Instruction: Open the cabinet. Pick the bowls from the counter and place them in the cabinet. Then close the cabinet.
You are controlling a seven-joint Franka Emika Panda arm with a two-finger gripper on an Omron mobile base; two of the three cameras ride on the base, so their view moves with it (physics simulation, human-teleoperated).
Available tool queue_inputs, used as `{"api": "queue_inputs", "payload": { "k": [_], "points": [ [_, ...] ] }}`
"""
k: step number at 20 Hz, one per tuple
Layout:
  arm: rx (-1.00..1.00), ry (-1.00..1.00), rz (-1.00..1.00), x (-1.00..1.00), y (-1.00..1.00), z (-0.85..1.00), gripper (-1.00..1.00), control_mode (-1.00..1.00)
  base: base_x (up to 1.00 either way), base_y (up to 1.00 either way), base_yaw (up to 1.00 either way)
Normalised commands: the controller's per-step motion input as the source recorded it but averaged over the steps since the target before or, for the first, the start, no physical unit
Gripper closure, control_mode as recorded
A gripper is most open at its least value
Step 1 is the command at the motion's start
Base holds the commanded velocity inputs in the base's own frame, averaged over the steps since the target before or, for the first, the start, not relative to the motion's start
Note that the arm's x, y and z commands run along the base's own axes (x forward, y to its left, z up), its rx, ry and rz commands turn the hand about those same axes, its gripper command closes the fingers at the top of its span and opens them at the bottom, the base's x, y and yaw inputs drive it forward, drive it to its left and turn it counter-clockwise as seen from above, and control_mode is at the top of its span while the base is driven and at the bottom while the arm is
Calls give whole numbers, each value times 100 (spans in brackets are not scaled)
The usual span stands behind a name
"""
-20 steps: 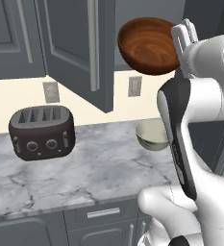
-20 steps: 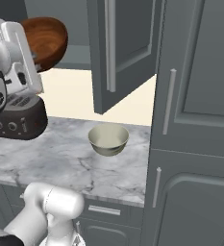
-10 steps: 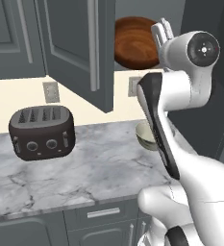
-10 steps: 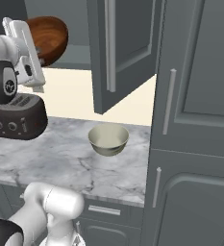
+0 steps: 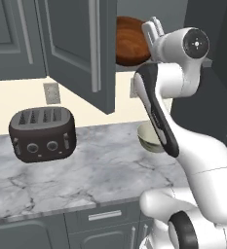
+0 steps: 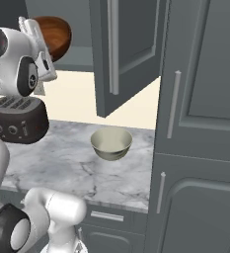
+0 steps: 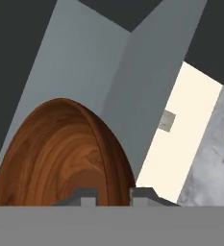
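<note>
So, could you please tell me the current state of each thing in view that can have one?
cabinet door: swung open.
wooden bowl: gripped at its rim, tilted on edge, raised at the cabinet shelf opening.
gripper: shut on the wooden bowl.
cream bowl: upright on the counter, empty.
toaster: standing on the counter, slots empty.
drawer: closed.
tall cabinet doors: closed.

I can read no text, label, brand, number or sign in these views. The toaster [image 5: 43,134] has round knobs on its front, but I see no marks on them. The wall outlet [image 5: 51,93] is plain, and the cabinet [image 6: 136,49] doors too.
</note>
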Motion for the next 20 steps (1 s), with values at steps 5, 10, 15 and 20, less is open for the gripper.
{"api": "queue_inputs", "payload": {
  "k": [5, 10, 15, 20],
  "points": [
    [-4, 0, 12, 28, 11, 0, 100, -100, 0, 0, 0],
    [-13, 0, 1, 46, 31, 0, 100, -100, 0, 0, 0],
    [-12, 0, 0, 61, 27, 0, 100, -100, 0, 0, 0],
    [-2, -3, 0, 65, 18, 0, 100, -100, 0, 0, 0]
  ]
}}
